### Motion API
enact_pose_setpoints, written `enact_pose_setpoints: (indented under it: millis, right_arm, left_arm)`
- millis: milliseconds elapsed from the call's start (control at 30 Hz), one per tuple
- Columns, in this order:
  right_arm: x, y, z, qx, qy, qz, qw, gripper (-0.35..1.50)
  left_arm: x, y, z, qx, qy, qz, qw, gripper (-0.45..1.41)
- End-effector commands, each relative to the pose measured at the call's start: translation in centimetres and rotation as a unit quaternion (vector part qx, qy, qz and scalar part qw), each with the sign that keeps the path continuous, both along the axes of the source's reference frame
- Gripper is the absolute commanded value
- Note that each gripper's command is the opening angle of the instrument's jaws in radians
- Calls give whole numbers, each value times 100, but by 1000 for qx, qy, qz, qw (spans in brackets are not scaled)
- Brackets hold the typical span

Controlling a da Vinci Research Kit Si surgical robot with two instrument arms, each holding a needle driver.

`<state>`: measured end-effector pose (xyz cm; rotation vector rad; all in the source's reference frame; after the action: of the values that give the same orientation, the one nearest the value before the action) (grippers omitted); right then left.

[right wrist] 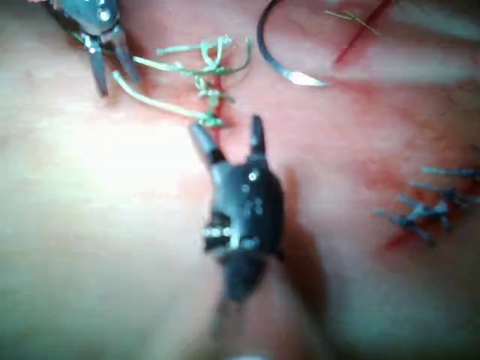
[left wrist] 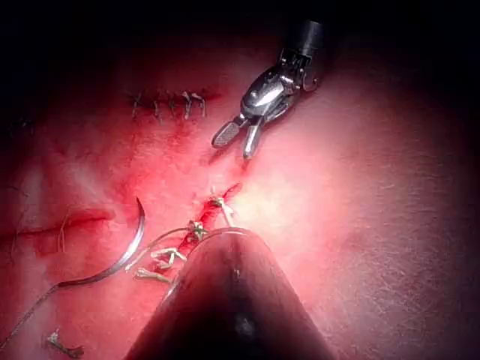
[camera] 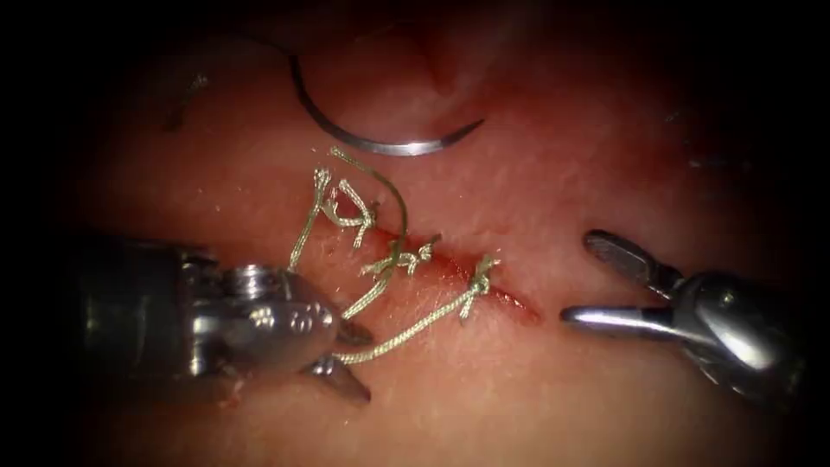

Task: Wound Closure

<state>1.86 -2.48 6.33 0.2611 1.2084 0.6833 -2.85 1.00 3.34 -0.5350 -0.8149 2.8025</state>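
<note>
Nearest, at the lower left of the endoscope view: the left arm's grey steel tool (camera: 350,359) with its short jaws parted, the pale green braided thread (camera: 406,329) running to the jaws; whether gripped or only touching, cannot tell. Small stamped marks on its wrist, not readable. At the right, the right arm's shiny steel tool (camera: 596,281), jaws wide apart, holding nothing, just right of the end of the cut. Between them, the short red cut (camera: 467,277) in the moist pink tissue (camera: 605,156), crossed by knotted stitches with frayed ends. Farther back, the thin curved steel needle (camera: 380,143), lying free on the tissue beyond the cut, not in the tissue, held by no tool.
</note>
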Motion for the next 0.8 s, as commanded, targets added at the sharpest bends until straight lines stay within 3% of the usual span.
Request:
enact_pose_setpoints:
  millis: [33, 367, 600, 667, 700, 733, 800]
  right_arm:
    - [8, -2, 5, 0, 1, 0, 1000, 140]
    - [11, -3, 4, 0, 1, 1, 1000, 140]
    - [11, -4, 4, 0, 1, 1, 1000, 140]
    - [11, -4, 3, 0, 1, 1, 1000, 140]
    - [12, -4, 3, 0, 1, 1, 1000, 140]
    - [12, -5, 3, 0, 0, 1, 1000, 140]
    - [14, -5, 2, 0, 1, 0, 1000, 140]
  left_arm:
    - [-5, 1, 7, -1, -2, 0, 1000, 26]
    - [-1, 1, 19, 1, 0, 4, 1000, 26]
    - [1, -5, 26, 14, 1, 13, 1000, 16]
    - [2, -5, 28, 17, 1, 12, 1000, 5]
    - [2, -3, 30, 20, 1, 15, 1000, -26]
    - [2, -1, 29, 22, 0, 16, 1000, -45]
    - [1, 12, 20, -3, -15, 36, 999, -45]
